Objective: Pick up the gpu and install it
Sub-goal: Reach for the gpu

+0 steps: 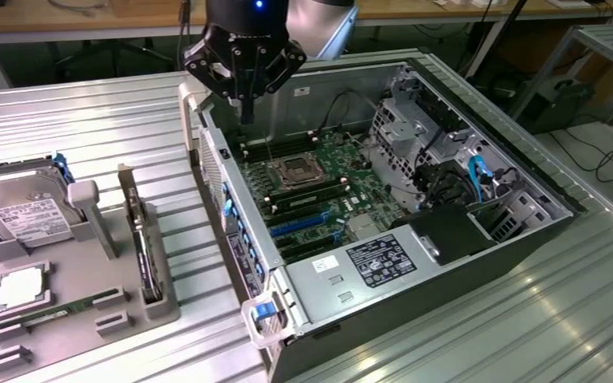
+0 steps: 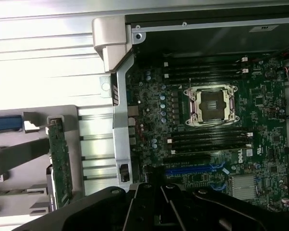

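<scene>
Pick-up stage: your gripper (image 1: 246,112), fingers pressed together and empty, hangs upper centre above the case (image 1: 213,171); the gpu (image 1: 141,239), lower left, stands untouched, and grasping it demands spread fingers.

**A:** Any text to call? There's a white label (image 1: 25,217) on the hard drive (image 1: 9,183), well away from the jaws. It has rows of print, none of it readable.

**B:** Same story on the power supply (image 1: 328,291), also well apart from the jaws. Its black label (image 1: 385,262) has white print and what may be certification marks. Can't read a word.

**A:** The small white sticker (image 1: 302,90) on the case wall, close by the jaws?

**B:** Dark marks, no letters I can make out. There's white lettering on the motherboard (image 2: 274,139) too, which reads "DELL".
</scene>
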### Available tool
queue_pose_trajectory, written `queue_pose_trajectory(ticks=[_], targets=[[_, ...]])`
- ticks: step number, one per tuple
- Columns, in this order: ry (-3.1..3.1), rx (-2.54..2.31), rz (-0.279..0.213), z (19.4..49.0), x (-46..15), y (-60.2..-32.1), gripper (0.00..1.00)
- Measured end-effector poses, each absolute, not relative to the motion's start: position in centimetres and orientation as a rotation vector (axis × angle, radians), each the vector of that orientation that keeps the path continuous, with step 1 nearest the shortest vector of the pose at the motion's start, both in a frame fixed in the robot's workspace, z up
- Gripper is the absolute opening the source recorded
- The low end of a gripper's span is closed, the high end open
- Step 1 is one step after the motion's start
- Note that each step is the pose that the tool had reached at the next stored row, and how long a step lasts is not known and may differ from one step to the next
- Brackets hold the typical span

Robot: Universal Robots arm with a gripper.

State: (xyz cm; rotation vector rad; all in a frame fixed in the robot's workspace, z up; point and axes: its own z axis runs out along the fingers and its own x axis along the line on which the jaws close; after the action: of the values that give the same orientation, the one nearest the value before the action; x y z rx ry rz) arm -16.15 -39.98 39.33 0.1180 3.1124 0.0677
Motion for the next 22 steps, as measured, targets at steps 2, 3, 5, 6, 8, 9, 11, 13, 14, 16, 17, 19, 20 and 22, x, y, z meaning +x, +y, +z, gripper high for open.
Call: queue_pose_trajectory(ticks=[2, 3, 5, 6, 8, 9, 11, 13, 14, 16, 17, 19, 20, 22], targets=[[3.112, 0.118, 0.068, 39.3, -16.3, -40.0, 0.11], [3.113, 0.118, 0.068, 39.3, -16.3, -40.0, 0.11], [3.112, 0.118, 0.068, 39.3, -16.5, -40.0, 0.11], [3.112, 0.118, 0.068, 39.3, -16.5, -40.0, 0.11], [3.113, 0.118, 0.068, 39.3, -16.7, -40.0, 0.11], [3.113, 0.118, 0.068, 39.3, -16.8, -40.0, 0.11], [3.112, 0.118, 0.068, 39.3, -17.0, -40.0, 0.11], [3.112, 0.118, 0.068, 39.3, -17.2, -40.0, 0.11], [3.113, 0.118, 0.068, 39.3, -17.2, -40.0, 0.11], [3.113, 0.118, 0.068, 39.3, -17.4, -40.1, 0.11], [3.112, 0.118, 0.068, 39.3, -17.5, -40.1, 0.11], [3.112, 0.118, 0.068, 39.3, -17.8, -40.1, 0.11], [3.113, 0.118, 0.068, 39.3, -18.0, -40.1, 0.11], [3.113, 0.118, 0.068, 39.3, -18.2, -40.1, 0.11]])
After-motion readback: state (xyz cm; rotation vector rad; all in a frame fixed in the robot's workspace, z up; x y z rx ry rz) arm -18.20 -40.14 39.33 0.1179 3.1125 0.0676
